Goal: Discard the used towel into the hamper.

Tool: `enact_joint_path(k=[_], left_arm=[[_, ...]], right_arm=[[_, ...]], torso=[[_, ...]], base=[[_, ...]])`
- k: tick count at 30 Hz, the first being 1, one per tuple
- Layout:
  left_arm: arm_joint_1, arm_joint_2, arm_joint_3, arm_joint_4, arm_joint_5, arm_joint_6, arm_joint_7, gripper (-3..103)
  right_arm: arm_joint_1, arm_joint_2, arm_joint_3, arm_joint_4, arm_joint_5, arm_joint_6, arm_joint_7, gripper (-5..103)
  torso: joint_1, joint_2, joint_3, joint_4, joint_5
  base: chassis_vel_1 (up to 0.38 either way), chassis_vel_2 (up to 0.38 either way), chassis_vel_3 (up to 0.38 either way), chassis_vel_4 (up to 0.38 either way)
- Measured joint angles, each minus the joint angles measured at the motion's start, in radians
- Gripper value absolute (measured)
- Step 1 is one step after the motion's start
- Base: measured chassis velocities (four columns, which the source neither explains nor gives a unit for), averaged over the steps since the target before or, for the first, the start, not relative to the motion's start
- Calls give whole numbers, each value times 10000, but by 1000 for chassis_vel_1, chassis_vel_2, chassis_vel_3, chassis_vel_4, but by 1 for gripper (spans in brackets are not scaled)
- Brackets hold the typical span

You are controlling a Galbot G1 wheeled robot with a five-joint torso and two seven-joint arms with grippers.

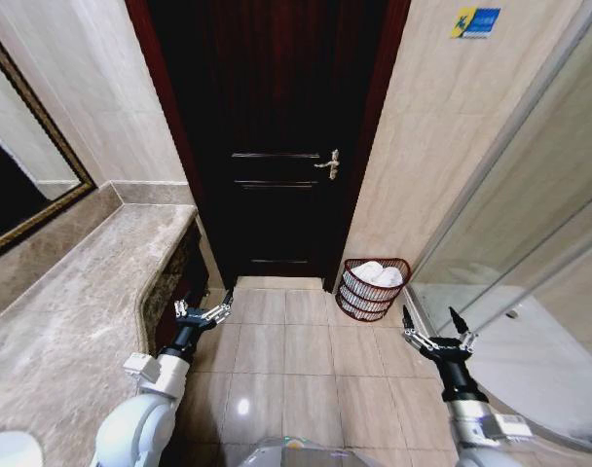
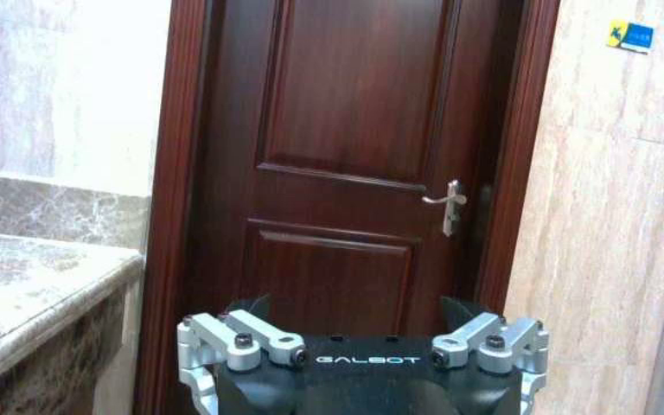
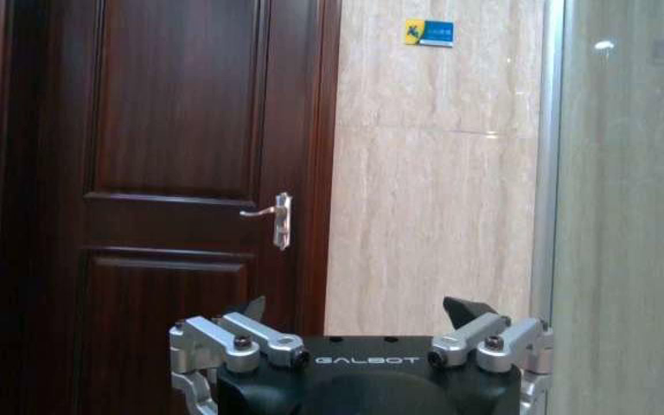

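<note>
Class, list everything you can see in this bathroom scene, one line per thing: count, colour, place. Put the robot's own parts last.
hamper: one, dark reddish-brown wire, on the floor right of the door, against the wall.
towels: white, rolled, inside the hamper; exact count unclear.
door: one, dark brown, shut, straight ahead.
door handle: one, metallic, on the door's right side.
counter: one, grey-brown marble, along the left.
mirror: one, dark-framed, above the counter.
sticker: one, blue and yellow, high on the right wall.
glass shower screen: one, far right.
floor tiles: beige.
left end effector: open, empty, beside the counter.
right end effector: open, empty, near the shower.
</note>
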Motion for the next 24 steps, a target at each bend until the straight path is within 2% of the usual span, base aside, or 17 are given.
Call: enact_joint_path(k=[24], left_arm=[[-2, 0, 0, 0, 0, 0, 0, 99]], right_arm=[[1, 0, 1, 0, 0, 0, 0, 100]], torso=[[4, -1, 1, 0, -1]], base=[[0, 0, 0, 0]])
